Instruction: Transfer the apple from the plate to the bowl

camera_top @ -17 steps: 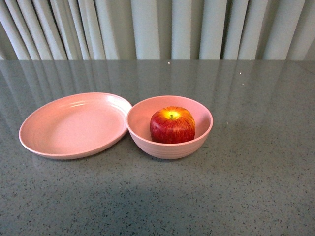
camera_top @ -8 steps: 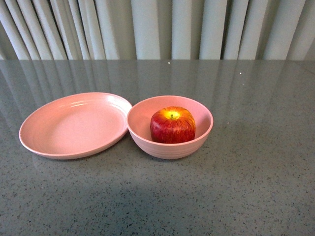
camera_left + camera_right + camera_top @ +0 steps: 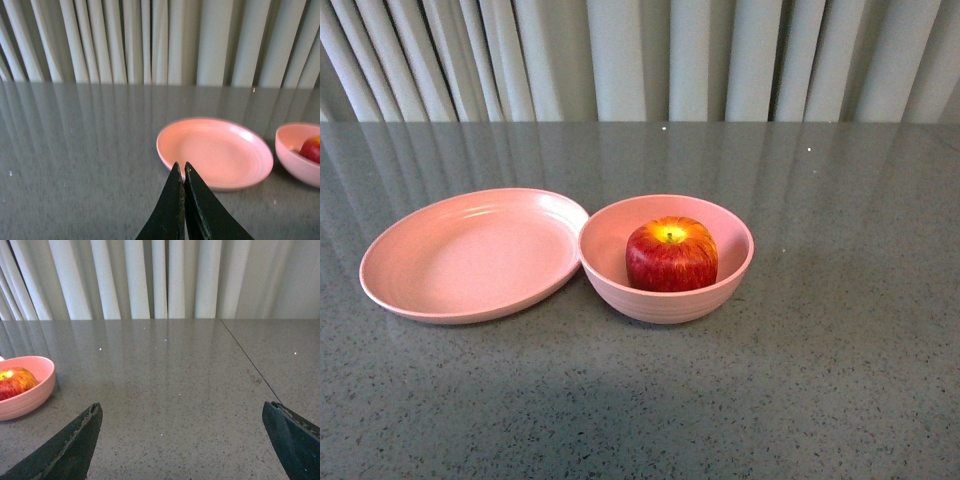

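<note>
**Apple sits in bowl as both claws stand clear**

Your left gripper (image 3: 180, 167) has its two dark fingers pressed together, tips meeting with nothing between them, above the grey speckled table (image 3: 840, 380) and just short of the plate (image 3: 215, 152). Your right gripper (image 3: 182, 412) is spread wide, one finger at each lower corner of its wrist view, with bare tabletop between them and the bowl (image 3: 25, 390) off to one side. Neither claw touches any object, and neither arm shows in the front view.

From the front, you see the apple (image 3: 671, 254) resting upright inside the deep pink bowl (image 3: 665, 258), its yellow stem dip facing up. The wide pink plate (image 3: 475, 254) lies just left of the bowl, their rims touching or nearly so. Pale pleated curtains (image 3: 640, 60) hang behind the table's far edge.
</note>
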Robot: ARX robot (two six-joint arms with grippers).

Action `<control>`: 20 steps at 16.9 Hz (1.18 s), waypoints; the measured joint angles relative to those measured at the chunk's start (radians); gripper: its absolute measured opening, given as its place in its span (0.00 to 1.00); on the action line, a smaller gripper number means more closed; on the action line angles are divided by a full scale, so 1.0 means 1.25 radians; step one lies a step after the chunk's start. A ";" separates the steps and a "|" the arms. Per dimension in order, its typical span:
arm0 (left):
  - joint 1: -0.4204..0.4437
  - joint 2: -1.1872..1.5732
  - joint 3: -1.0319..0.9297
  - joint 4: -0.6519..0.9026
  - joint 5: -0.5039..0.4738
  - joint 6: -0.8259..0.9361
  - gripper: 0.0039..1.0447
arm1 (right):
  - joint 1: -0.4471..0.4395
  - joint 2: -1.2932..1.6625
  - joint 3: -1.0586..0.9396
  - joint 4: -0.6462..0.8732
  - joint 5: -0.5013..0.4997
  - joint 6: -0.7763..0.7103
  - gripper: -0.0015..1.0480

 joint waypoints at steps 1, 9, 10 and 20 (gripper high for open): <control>0.000 0.000 0.002 -0.007 -0.003 0.000 0.01 | 0.000 0.000 0.000 0.000 0.000 0.000 0.94; 0.000 0.000 -0.001 -0.018 -0.001 0.000 0.01 | 0.000 0.000 0.000 0.001 0.000 0.000 0.94; 0.000 0.000 -0.001 -0.018 -0.001 0.000 0.01 | 0.000 0.000 0.000 0.001 0.000 0.000 0.94; 0.000 0.000 -0.001 -0.018 -0.001 0.001 0.94 | 0.000 0.000 0.000 0.001 0.000 0.000 0.94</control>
